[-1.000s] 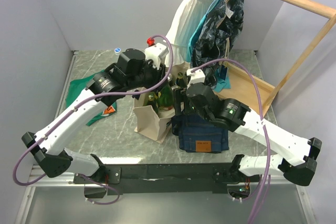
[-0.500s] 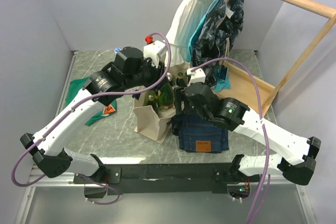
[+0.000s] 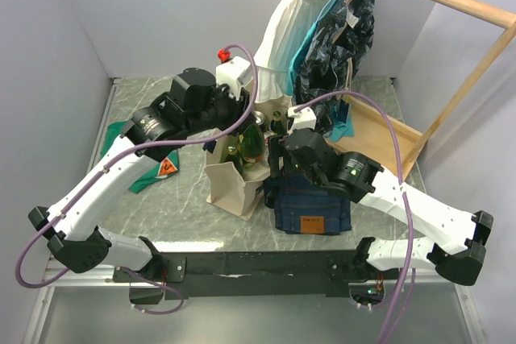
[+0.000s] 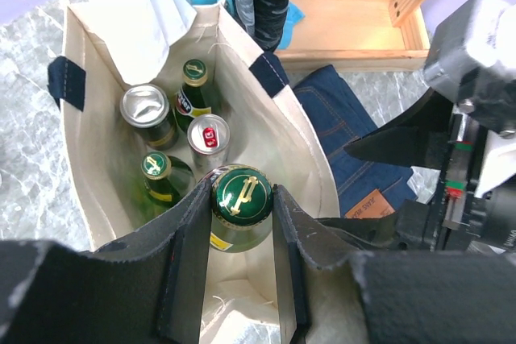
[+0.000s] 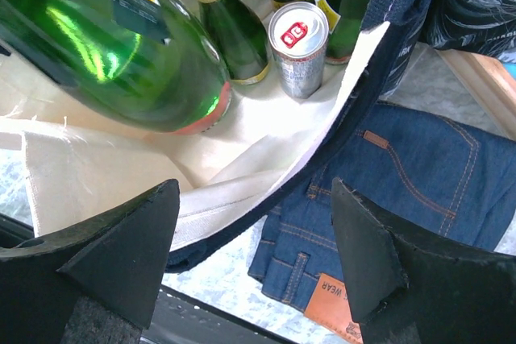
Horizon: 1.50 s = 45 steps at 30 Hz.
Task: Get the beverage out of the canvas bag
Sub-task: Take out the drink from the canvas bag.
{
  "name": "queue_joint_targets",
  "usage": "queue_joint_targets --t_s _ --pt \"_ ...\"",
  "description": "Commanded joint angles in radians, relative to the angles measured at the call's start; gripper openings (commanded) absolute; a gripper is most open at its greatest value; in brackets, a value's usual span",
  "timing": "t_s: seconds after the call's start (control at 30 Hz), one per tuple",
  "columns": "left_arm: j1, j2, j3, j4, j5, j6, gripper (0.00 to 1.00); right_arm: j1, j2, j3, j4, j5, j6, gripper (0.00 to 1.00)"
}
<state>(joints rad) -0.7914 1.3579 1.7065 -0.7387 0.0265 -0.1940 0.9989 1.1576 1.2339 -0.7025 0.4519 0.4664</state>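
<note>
Near the table's near edge, beside the jeans (image 5: 419,175), my right gripper (image 5: 254,199) is hanging wide open astride the canvas bag's (image 4: 266,118) rim, probably gripping nothing. The bag is standing mid-table. My left gripper (image 4: 239,217) is clamping the big green bottle (image 4: 242,193) inside it, so I'm judging this the lifting step; next calls for a straight upward pull. I'm counting three bottles (image 4: 157,165) and two cans (image 4: 145,105).

The canvas bag (image 3: 230,187) is cream, with short dark blue strap handles. It is stood upright and open near the middle of the table (image 3: 161,223), a little toward the near edge. A big green glass bottle (image 4: 240,191) with a green and gold cap is held tilted, its lower part inside the bag. Its neck is pinched by the left gripper (image 4: 242,207).
</note>
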Motion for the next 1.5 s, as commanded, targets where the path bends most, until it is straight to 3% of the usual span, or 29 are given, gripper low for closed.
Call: queue_joint_targets --t_s 0.0,0.7,1.23,1.37,1.47 --pt "-0.005 -0.06 0.123 0.137 -0.023 0.018 0.01 0.006 -0.024 -0.004 0.051 0.014 -0.003 0.82" --pt "-0.005 -0.052 0.243 0.15 -0.215 0.084 0.01 0.006 -0.091 -0.079 0.093 -0.007 0.021 0.82" --pt "0.003 -0.029 0.349 0.15 -0.494 0.166 0.01 0.004 -0.073 -0.07 0.109 -0.021 0.012 0.82" --pt "0.073 -0.028 0.332 0.154 -0.481 0.14 0.01 0.004 -0.073 -0.07 0.11 -0.024 0.009 0.82" --pt "0.205 -0.042 0.295 0.176 -0.363 0.101 0.01 0.004 -0.067 -0.063 0.104 -0.019 0.008 0.82"
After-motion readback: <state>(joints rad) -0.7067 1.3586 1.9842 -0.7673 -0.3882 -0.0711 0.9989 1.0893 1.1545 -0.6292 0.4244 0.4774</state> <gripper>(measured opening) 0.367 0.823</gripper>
